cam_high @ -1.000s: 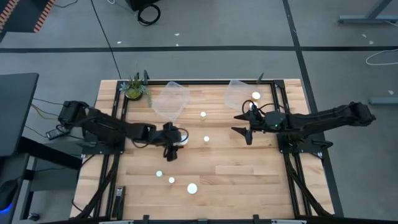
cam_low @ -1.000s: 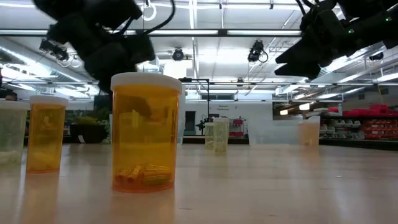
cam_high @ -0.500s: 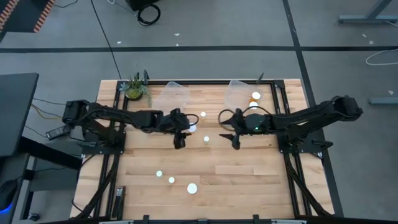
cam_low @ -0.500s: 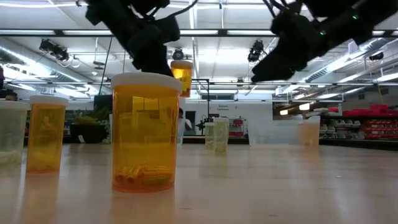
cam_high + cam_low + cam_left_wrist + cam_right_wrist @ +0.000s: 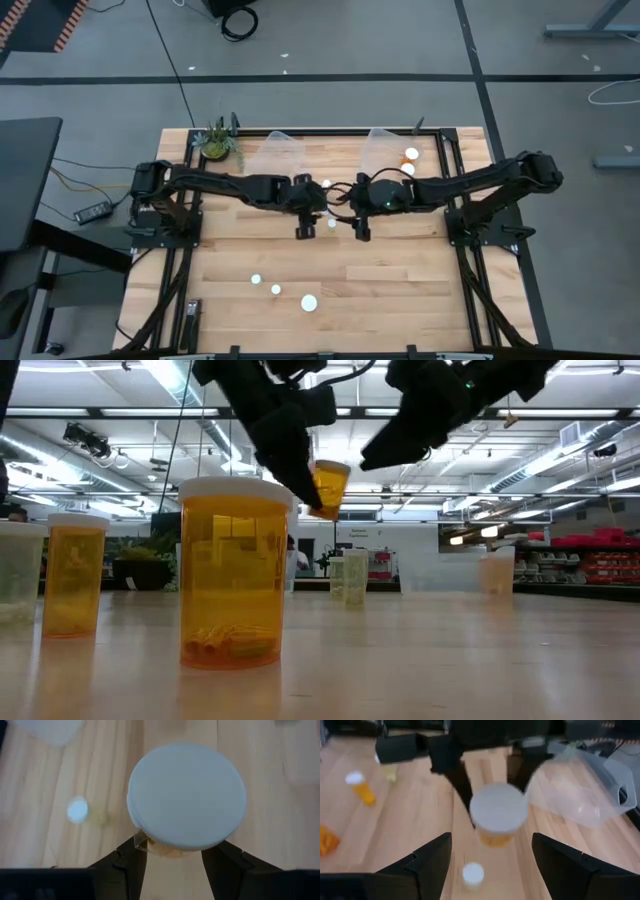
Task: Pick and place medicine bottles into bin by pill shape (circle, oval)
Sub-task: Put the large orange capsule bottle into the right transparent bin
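done: two bottles seen binned | now: left gripper (image 5: pixel 172 862) grasping a bottle (image 5: pixel 186 796), lifted; right gripper (image 5: pixel 492 852) released, facing it | left: loose bottles (image 5: pixel 277 289) below both

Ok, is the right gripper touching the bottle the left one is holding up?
Apart. In the right wrist view the right gripper has open fingers either side of the bottle, with clear gaps; only the left gripper clamps it.

You're working in a big open hall: grey concrete floor (image 5: pixel 330 40) crossed by dark tape lines (image 5: pixel 300 78), long ceiling light strips (image 5: pixel 200 415) and exposed beams overhead, red shelving (image 5: pixel 600 565) along the far wall, and a black cable coil (image 5: pixel 240 22) on the floor
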Controlling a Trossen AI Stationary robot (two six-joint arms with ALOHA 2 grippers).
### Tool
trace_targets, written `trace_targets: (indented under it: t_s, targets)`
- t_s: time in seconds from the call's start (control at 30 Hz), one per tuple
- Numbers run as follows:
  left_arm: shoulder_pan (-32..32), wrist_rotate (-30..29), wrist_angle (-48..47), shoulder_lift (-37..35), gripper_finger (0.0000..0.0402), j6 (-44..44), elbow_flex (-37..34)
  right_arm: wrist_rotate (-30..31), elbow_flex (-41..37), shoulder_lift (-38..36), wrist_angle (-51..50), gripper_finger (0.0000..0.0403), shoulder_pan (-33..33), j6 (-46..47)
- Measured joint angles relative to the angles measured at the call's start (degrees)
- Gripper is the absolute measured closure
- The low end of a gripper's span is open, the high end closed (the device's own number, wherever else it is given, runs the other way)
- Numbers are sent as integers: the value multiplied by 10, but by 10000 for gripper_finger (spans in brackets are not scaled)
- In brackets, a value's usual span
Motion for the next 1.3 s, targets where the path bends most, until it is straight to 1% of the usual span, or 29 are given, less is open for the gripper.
trace_targets:
  t_s: [0.03, 0.2, 0.27, 0.5, 0.57, 0.73, 0.87, 1.1, 1.3]
  targets:
    - [0, 0, 2, 4, 226, 2, 4, 0, 5, 2, -17, 120, 0, -4]
    - [-2, 0, 18, 20, 226, 13, 21, 4, 25, 21, -15, 120, 0, -29]
    - [-3, 0, 6, 24, 226, 14, 22, 6, 24, 21, -24, 120, 0, -30]
    - [-6, 0, 25, 28, 226, 18, 24, 17, 24, 20, -26, 118, 0, -37]
    - [-6, 0, 34, 28, 226, 19, 24, 16, 24, 20, -26, 109, 0, -42]
    - [-6, 0, 43, 28, 226, 20, 24, 16, 24, 20, -21, 74, 0, -43]
    - [-6, -1, 60, 28, 226, 20, 24, 16, 24, 20, -20, 64, 0, -45]
    - [-6, 0, 77, 28, 226, 26, 24, 14, 24, 20, 0, 67, 0, -54]
    - [-6, 0, 78, 28, 225, 26, 24, 14, 24, 20, 0, 99, 0, -54]
